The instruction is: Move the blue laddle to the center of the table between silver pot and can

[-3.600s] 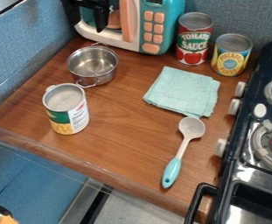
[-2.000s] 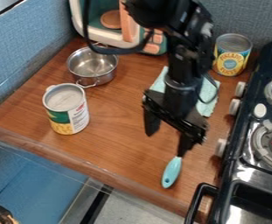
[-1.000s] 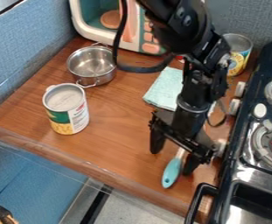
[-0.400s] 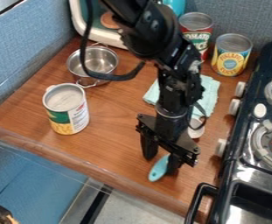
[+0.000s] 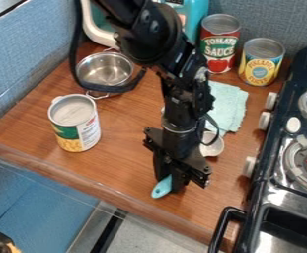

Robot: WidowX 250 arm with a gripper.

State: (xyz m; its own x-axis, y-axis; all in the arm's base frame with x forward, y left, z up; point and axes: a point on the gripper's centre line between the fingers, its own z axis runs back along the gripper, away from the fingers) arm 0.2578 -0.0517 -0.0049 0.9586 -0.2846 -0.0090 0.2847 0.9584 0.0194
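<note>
Looks to me like you're at the grab-and-carry part. The gripper (image 5: pixel 169 187) is low in the lower middle of the frame, jaws drawn in and apparently pinching the blue ladle (image 5: pixel 160 189) by its handle. The pale bowl (image 5: pixel 213 147) sticks out right of the arm, close to the towel (image 5: pixel 229 108).

I'd make sure the pinch is firm first, since that handle is smooth and the bowl end hangs way out and could swing or droop. Then a small lift, just enough that the bowl doesn't scrape, and go toward the upper left. The spot you want is mid-table, by the silver pot (image 5: pixel 105 69) at upper left and the can (image 5: pixel 74 123) below it. Go slow so the bowl doesn't whip round, set it down flat, then let go gently.
</note>
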